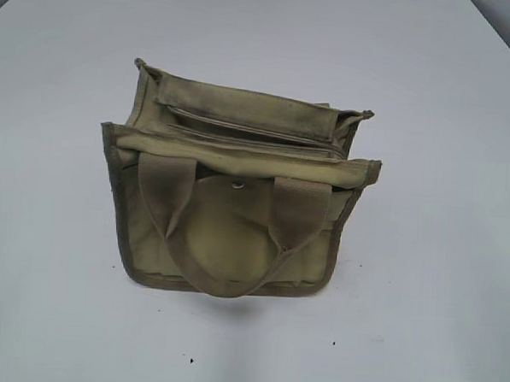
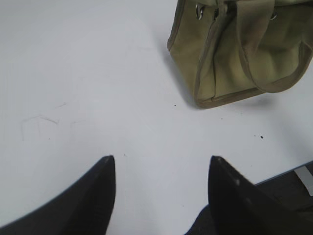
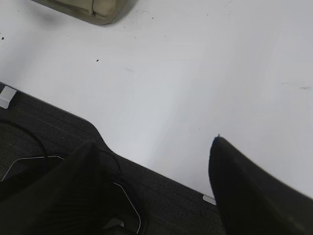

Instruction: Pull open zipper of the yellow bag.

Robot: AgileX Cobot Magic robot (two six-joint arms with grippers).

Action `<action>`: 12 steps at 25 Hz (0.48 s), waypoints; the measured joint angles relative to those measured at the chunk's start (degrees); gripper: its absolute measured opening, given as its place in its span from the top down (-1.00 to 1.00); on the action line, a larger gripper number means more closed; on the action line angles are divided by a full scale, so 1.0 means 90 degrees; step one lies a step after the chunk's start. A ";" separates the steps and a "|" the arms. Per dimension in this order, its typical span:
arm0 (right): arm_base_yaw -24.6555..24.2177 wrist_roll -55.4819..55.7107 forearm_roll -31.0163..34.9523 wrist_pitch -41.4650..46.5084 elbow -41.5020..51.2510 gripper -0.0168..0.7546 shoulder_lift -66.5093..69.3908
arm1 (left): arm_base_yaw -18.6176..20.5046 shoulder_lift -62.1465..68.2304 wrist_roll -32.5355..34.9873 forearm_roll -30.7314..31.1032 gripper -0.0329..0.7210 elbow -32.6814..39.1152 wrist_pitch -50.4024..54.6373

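On the white matte worktop [image 1: 52, 300], near its middle, the small boxy olive-yellow canvas bag [image 1: 227, 241] is shown upright, with darker trim along its edges, one wide webbing handle [image 1: 172, 229] drooping over the front, and a round metal snap [image 1: 237, 185] on a rounded flap. Along the top, the long narrow khaki zipper [image 1: 254, 129] is seen running left to right, apparently closed; its pull tab cannot be made out with certainty. The left tool [image 2: 161, 164] is held with its dark tapered jaws spread wide and nothing between them, well apart from the bag; the right tool [image 3: 154, 147] is likewise wide open and empty, over the worktop's near edge. Because the canvas is soft and light, the bag may be dragged or tipped if the tab is pulled without the body being pinned; the small smooth tab may also be missed or slipped.
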 joint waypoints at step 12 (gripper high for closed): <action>-0.1715 0.0006 0.0036 -0.0002 0.0000 -0.45 -0.0997 | 0.1154 -0.0119 0.0000 0.0000 -0.26 0.0000 0.0000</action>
